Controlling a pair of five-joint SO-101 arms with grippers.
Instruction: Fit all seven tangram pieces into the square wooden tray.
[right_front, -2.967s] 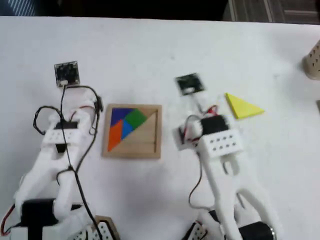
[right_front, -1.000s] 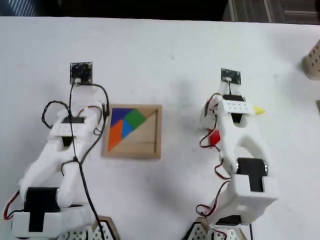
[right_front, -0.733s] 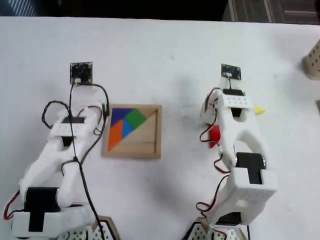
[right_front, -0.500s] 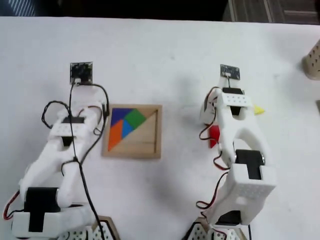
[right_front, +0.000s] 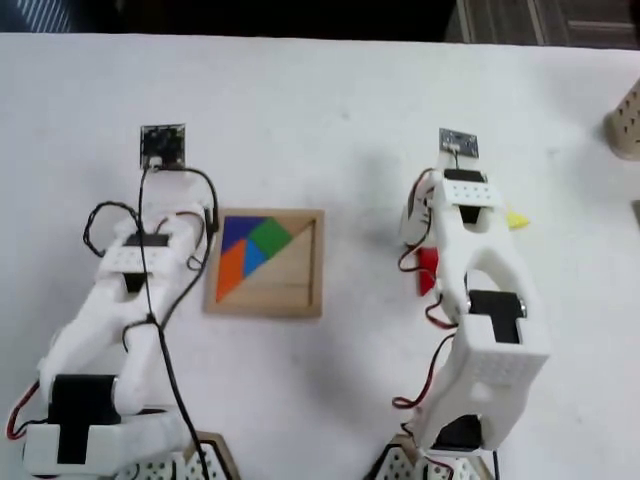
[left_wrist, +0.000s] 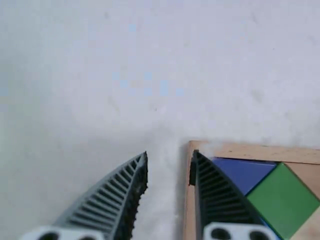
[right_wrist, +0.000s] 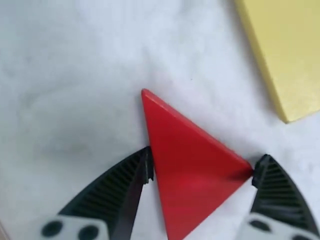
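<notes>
Tray (right_front: 264, 310) of pale wood sits left of centre in the high view. A purple piece, a green piece (right_front: 271, 238), a blue piece and an orange piece (right_front: 232, 270) fill its upper left part. The lower and right parts are bare wood.

The left gripper (left_wrist: 169, 162) hangs released and empty at the tray's upper left corner. One finger is over the table (right_front: 330, 110) and the other over the tray's rim beside the purple piece.

Right of centre, the right gripper (right_wrist: 204, 169) is spread wide around the red triangle (right_wrist: 192, 172), which lies flat on the table. Its tips sit close against one edge and one corner, possibly touching. The yellow piece (right_wrist: 285, 50) lies near the red one but apart from it, and its tip shows just right of that arm (right_front: 516, 219).
</notes>
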